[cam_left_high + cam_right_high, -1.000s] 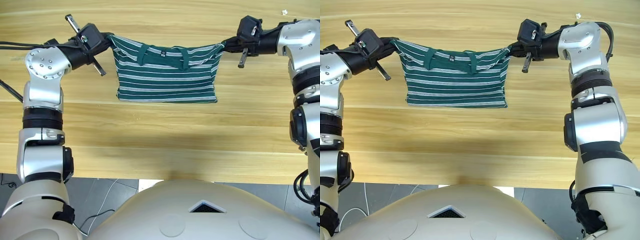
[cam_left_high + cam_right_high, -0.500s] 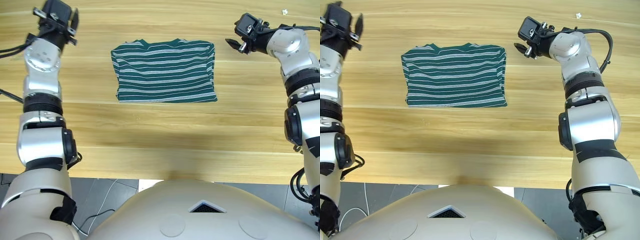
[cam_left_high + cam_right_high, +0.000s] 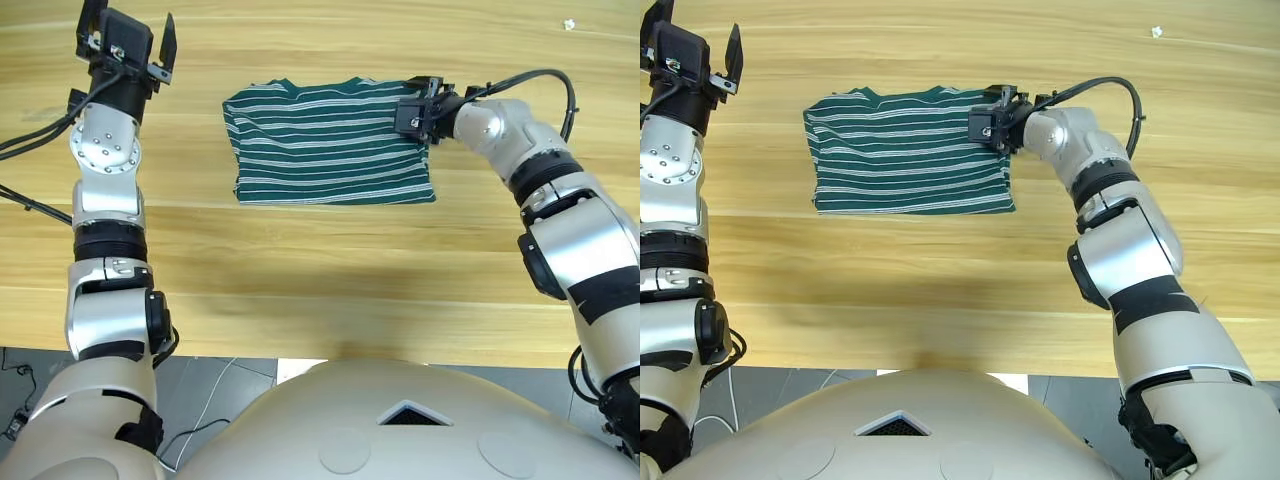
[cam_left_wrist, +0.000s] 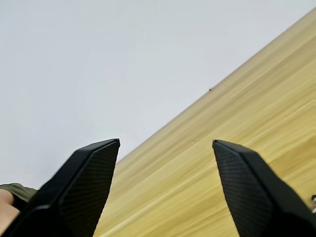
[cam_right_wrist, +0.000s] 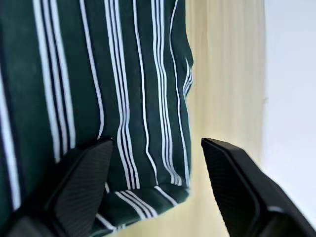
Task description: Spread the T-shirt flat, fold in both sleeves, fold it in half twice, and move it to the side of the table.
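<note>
Under the right gripper, whose fingers stand wide apart with nothing pinched, lies the right edge of the T-shirt, a green, white-striped rectangle folded flat on the wooden table. One finger hangs over the cloth and the other sits past the shirt's hem, over bare wood. Whether they touch the fabric cannot be told. Well off to the shirt's other side, the left gripper is raised, its fingers spread wide and holding nothing, with wood ahead of it.
</note>
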